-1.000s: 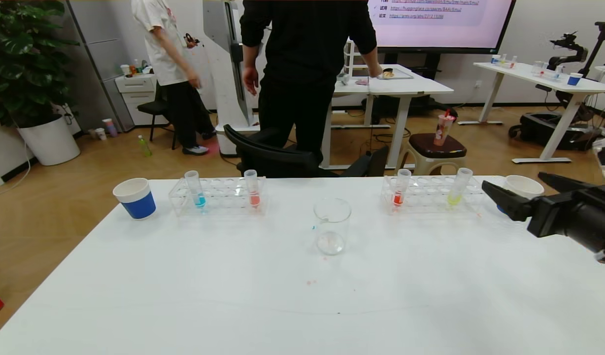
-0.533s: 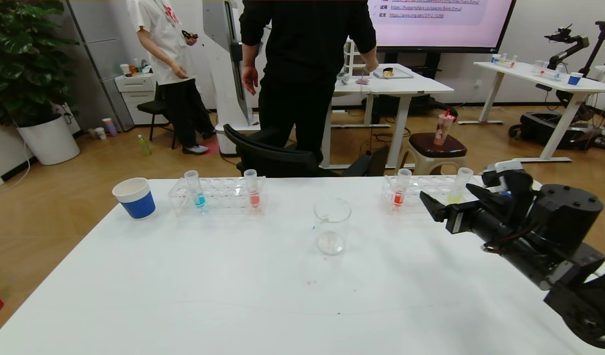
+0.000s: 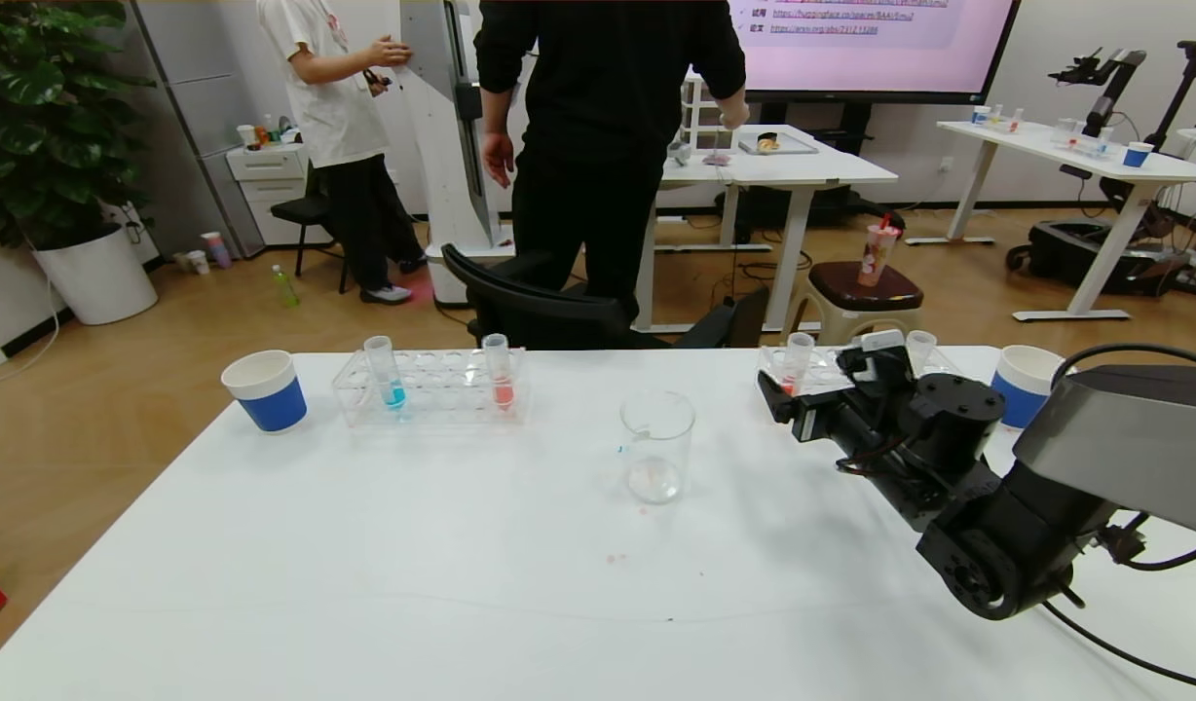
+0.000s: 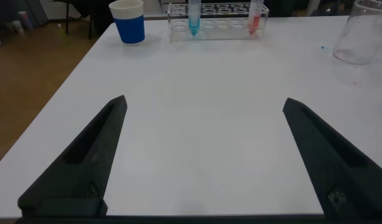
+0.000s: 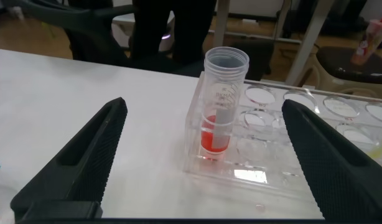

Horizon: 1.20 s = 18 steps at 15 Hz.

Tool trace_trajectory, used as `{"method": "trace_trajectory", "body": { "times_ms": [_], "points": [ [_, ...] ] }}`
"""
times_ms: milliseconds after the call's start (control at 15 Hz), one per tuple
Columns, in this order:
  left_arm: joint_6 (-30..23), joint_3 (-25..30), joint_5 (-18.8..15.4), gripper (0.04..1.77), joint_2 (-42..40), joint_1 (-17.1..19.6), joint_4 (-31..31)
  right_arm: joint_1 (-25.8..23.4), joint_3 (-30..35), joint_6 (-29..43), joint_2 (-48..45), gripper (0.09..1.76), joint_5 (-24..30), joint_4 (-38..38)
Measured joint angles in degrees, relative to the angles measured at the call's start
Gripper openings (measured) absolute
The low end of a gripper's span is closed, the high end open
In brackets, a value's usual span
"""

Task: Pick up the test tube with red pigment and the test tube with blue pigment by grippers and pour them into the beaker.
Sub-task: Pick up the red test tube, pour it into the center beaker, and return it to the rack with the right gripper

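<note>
Right gripper (image 5: 203, 155) open, moved leftward, now facing test tube with red pigment (image 5: 221, 102); left gripper (image 4: 203, 155) open.

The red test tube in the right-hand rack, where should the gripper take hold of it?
Grip the test tube with red pigment on its bare upper section above the rack, from the table's near side; it stands upright, centred between the right gripper's open jaws.

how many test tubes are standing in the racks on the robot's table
4. The test tube with blue pigment and a paler red tube stand in the left rack; the test tube with red pigment and another tube, mostly hidden, are behind the right gripper.
</note>
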Motion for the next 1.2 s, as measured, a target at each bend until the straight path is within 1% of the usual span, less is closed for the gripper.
{"method": "trace_trajectory", "body": {
  "times_ms": [200, 400, 800, 867, 933, 1000, 1067, 1133, 1200],
  "points": [
    [0.00, 0.00, 0.00, 1.75, 0.00, 0.00, 0.00, -0.63, -7.46, -0.09, 3.24, 1.74, 0.11, 1.34],
    [-0.02, 0.00, 0.06, 1.75, 0.00, 0.00, 0.00, -1.21, -12.35, -0.11, 5.25, 1.74, 0.16, 4.19],
    [0.00, 0.00, 0.01, 1.75, 0.00, 0.00, 0.00, -2.12, -13.86, -0.11, 6.21, 1.72, 1.02, 5.07],
    [-0.02, 0.00, 0.01, 1.75, 0.00, 0.00, 0.00, -2.26, -13.97, -0.15, 6.25, 1.57, 1.07, 5.07],
    [-0.02, 0.00, 0.00, 1.75, 0.00, 0.00, 0.00, -2.32, -13.99, -0.13, 6.28, 1.25, 1.11, 4.96],
    [-0.02, 0.00, 0.01, 1.75, 0.00, 0.00, 0.00, -2.23, -13.89, -0.11, 6.19, 0.77, 1.11, 4.92],
    [0.00, 0.00, 0.00, 1.75, 0.00, 0.00, 0.00, -2.08, -13.58, -0.11, 6.00, 0.42, 1.11, 4.90],
    [0.00, 0.00, 0.00, 1.75, 0.00, 0.00, 0.00, -2.08, -13.42, -0.13, 5.81, 0.31, 1.24, 4.90],
    [0.01, 0.00, 0.01, 1.75, 0.00, 0.00, -0.01, -2.06, -13.31, -0.11, 5.64, 0.46, 1.62, 5.01]
  ]
}}
